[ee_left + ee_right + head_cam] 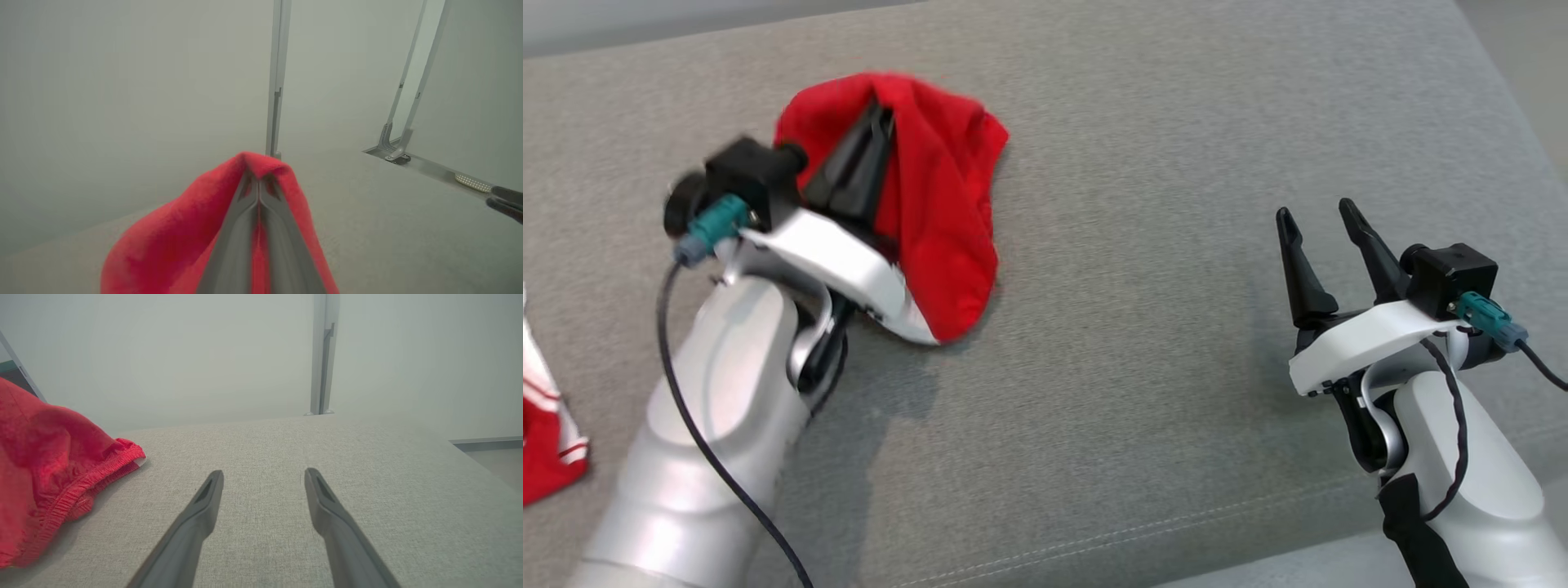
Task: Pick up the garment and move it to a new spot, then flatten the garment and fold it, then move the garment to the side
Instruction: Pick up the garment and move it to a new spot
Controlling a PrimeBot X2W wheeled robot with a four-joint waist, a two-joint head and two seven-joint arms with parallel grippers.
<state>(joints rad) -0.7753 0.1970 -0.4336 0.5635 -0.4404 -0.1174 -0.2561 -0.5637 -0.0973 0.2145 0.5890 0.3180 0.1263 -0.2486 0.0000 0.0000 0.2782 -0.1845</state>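
Note:
A red garment (939,204) hangs bunched from my left gripper (882,114), lifted over the left part of the grey fabric surface (1135,245), with its lower end near the surface. The left wrist view has the two fingers pressed together with the garment (163,241) draped over their tips, at the left gripper (258,179). My right gripper (1313,214) stands open at the right, above the surface, holding nothing. The right wrist view looks between its spread fingers, right gripper (264,477), and the garment (49,465) with its elastic hem lies at the left.
Another red and white cloth (543,425) lies at the left edge of the surface. The surface's front edge (1258,539) runs along the bottom right. Pale walls and metal posts (278,77) stand beyond the far edge. The other gripper's dark tip (506,202) enters the left wrist view.

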